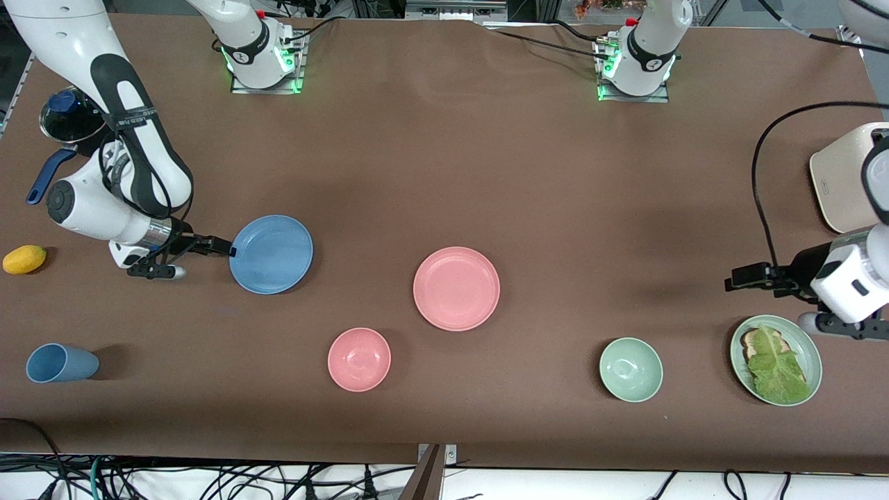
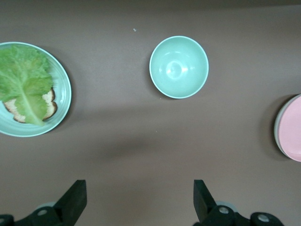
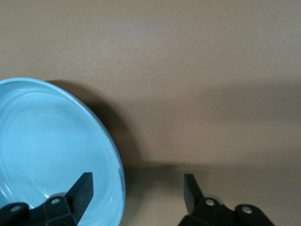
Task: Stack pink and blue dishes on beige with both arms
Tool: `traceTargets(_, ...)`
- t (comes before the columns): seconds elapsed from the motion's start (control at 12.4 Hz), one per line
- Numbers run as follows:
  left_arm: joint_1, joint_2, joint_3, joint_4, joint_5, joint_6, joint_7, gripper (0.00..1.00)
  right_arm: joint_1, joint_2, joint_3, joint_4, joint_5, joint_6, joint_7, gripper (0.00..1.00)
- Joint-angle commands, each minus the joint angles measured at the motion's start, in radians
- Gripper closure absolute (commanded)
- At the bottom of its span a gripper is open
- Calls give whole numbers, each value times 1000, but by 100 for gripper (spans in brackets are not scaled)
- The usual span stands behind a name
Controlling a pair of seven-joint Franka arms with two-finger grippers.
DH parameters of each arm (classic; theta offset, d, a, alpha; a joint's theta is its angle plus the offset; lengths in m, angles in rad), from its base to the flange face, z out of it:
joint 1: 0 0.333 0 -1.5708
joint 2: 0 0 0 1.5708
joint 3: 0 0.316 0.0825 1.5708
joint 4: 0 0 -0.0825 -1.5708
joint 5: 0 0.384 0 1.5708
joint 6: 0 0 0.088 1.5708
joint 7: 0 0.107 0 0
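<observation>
The light blue plate (image 1: 271,253) lies flat toward the right arm's end of the table. My right gripper (image 1: 223,246) is open at its rim. In the right wrist view one finger (image 3: 82,188) is over the blue plate (image 3: 47,150) and the other is outside the rim, so the right gripper (image 3: 138,182) straddles the edge. The pink plate (image 1: 456,288) lies near the table's middle, and its edge (image 2: 291,129) shows in the left wrist view. My left gripper (image 1: 737,278) (image 2: 139,187) hangs open over bare cloth, holding nothing. No beige plate shows in any view.
A pink bowl (image 1: 359,359), a green bowl (image 1: 630,369) and a green plate with lettuce (image 1: 806,344) lie near the front edge. A blue cup (image 1: 61,363), a lemon (image 1: 24,259) and a lidded blue pan (image 1: 66,118) are at the right arm's end. A cream appliance (image 1: 840,177) sits at the left arm's end.
</observation>
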Motion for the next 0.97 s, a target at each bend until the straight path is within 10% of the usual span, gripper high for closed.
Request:
traceTargets(0.0,-5,-95,-6,-11,50,-70,-4,0,0,22,7,18,71,4,-52,32)
traceTargets(0.32,-9,-227,-4,-77,52,-144,-2,0,2,29,11,23,91,4,-80,69)
traceTargets(0.64,-20,-319,-3,-159,53,-278,-2,0,2,49,13,24,91,4,-80,70)
traceTargets(0.89,-23,-409,-1,-293,58,-288,1,0,3,43,13,25,91,-1,-80,99)
